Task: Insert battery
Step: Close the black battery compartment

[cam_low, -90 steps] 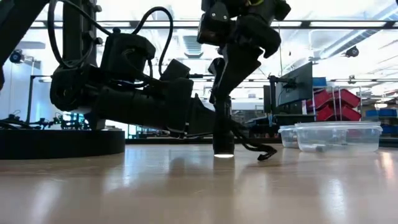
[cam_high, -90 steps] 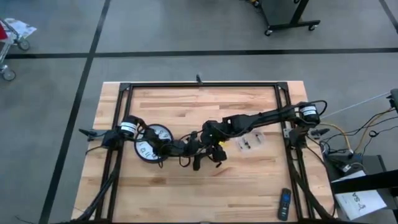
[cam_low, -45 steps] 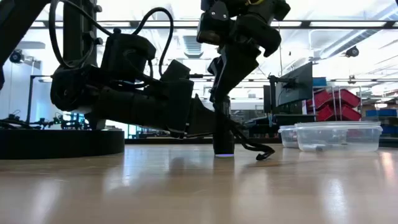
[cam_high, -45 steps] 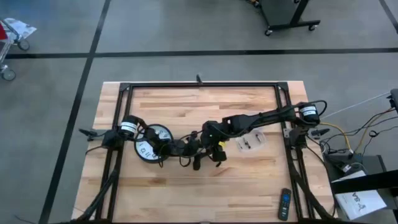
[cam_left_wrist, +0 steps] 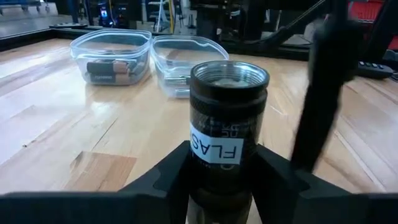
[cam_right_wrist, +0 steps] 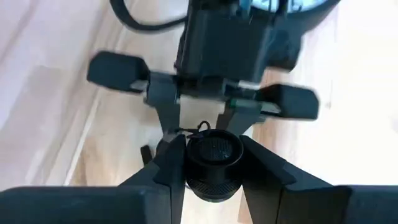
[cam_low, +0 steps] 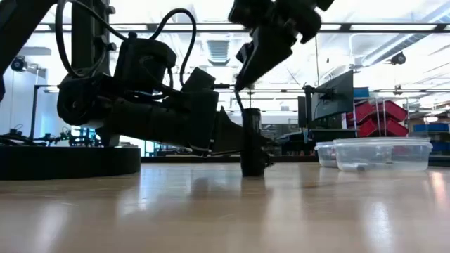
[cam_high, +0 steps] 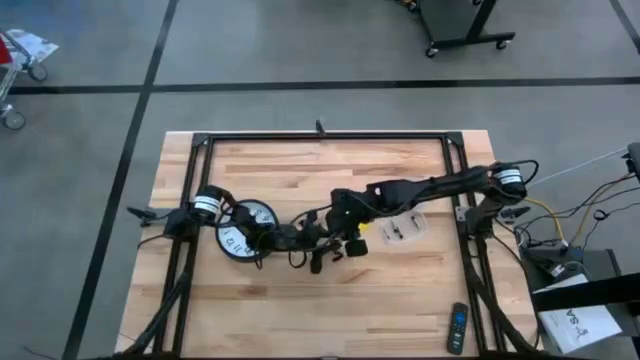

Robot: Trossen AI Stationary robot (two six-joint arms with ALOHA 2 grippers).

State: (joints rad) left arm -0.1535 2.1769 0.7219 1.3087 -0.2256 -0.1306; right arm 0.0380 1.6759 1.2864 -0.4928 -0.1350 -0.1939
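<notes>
A black flashlight body [cam_left_wrist: 227, 124] is seen standing upright on the desk [cam_high: 300, 310], pinched between the two fingers of the left claw [cam_left_wrist: 217, 171]. Its open threaded mouth faces upward, and a white label reading "FLAS" is wrapped round its barrel. In the low view the flashlight body [cam_low: 251, 142] rests on the wooden surface, with the left arm stretched out low beside it.

The right claw [cam_right_wrist: 211, 163] is held directly above the flashlight, its fingers [cam_right_wrist: 171, 165] holding the dark round end cap, lifted off the open mouth. In the high view both claws are met near the middle of the desk, the right claw [cam_high: 348, 236] just beside the left claw [cam_high: 322, 240].

Two clear plastic containers [cam_left_wrist: 149, 56] are placed farther off on the desk, touching each other; batteries [cam_left_wrist: 109, 68] are seen lying in one of them. A round clock face [cam_high: 243, 228] lies under the left arm, and a remote control [cam_high: 456, 328] lies near the desk's corner.
</notes>
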